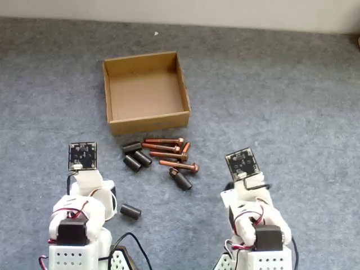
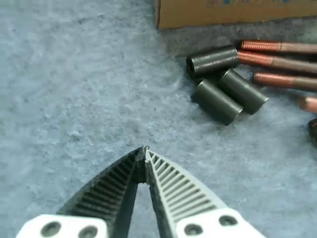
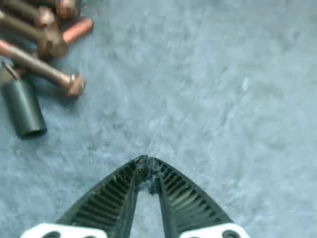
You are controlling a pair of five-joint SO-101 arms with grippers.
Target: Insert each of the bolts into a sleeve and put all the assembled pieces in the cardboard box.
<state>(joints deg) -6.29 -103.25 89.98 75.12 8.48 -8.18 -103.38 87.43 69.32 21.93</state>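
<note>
left gripper (image 2: 144, 151) & right gripper (image 3: 147, 166) both closed, nothing held, tips over open carpet (image 1: 281, 101). bolts (image 3: 39, 65) & sleeves (image 2: 242, 90) heaped just off cardboard box (image 1: 149, 122) front wall. lone sleeve (image 1: 130, 211) lies apart, near left arm.

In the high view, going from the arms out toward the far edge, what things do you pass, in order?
lone sleeve → pile of bolts and sleeves → cardboard box
</note>
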